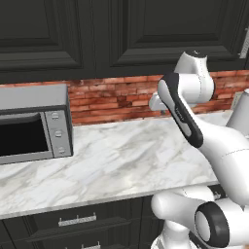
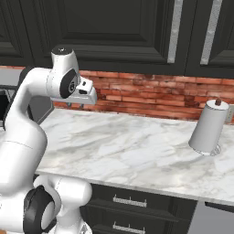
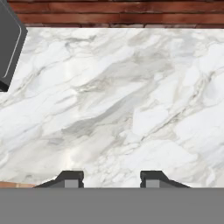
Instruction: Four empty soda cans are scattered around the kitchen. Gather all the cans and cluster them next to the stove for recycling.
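The soda cans and the stove are out of view. My gripper (image 3: 110, 177) hangs above the white marble counter (image 3: 122, 105) and points down at it, open with nothing between its fingers. From the right base camera the hand (image 2: 86, 96) sits high over the counter's left part, close to the brick back wall. From the left base camera the hand (image 1: 156, 102) is partly hidden behind my own forearm.
A grey microwave (image 1: 34, 124) stands on the counter at the left, and its dark corner (image 3: 8, 43) shows in the hand view. A paper towel roll (image 2: 209, 128) stands at the right. Dark cabinets hang above, with drawers (image 2: 132, 203) below the counter edge.
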### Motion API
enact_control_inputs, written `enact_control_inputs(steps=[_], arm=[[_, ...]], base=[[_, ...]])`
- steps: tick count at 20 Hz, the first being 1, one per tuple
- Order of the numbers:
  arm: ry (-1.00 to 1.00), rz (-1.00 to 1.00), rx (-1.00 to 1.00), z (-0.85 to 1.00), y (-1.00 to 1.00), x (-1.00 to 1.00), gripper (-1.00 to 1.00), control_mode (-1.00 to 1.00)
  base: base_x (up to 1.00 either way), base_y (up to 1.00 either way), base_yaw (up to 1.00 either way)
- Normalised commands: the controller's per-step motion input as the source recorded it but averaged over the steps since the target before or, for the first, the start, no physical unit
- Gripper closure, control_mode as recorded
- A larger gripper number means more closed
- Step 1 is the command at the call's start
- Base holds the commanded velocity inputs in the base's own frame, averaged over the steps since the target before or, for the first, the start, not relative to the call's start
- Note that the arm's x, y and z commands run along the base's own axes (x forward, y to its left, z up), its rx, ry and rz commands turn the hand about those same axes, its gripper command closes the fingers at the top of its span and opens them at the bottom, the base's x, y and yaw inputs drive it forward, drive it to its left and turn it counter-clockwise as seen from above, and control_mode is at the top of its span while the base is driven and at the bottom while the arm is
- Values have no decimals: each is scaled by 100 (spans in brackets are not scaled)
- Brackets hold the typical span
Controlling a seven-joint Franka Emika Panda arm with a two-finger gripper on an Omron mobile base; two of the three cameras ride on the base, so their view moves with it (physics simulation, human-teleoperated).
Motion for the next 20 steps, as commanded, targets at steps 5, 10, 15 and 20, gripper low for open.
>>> enact_control_inputs(steps=[5,10,15,20], arm=[[0,-2,0,0,0,-33,-100,-100],[0,-6,0,-4,0,-61,-100,-100],[1,-3,0,-14,-4,-63,-100,-100],[4,0,0,-11,-10,-22,-100,-100]], base=[[0,0,0],[0,0,0],[0,0,0],[0,0,0]])
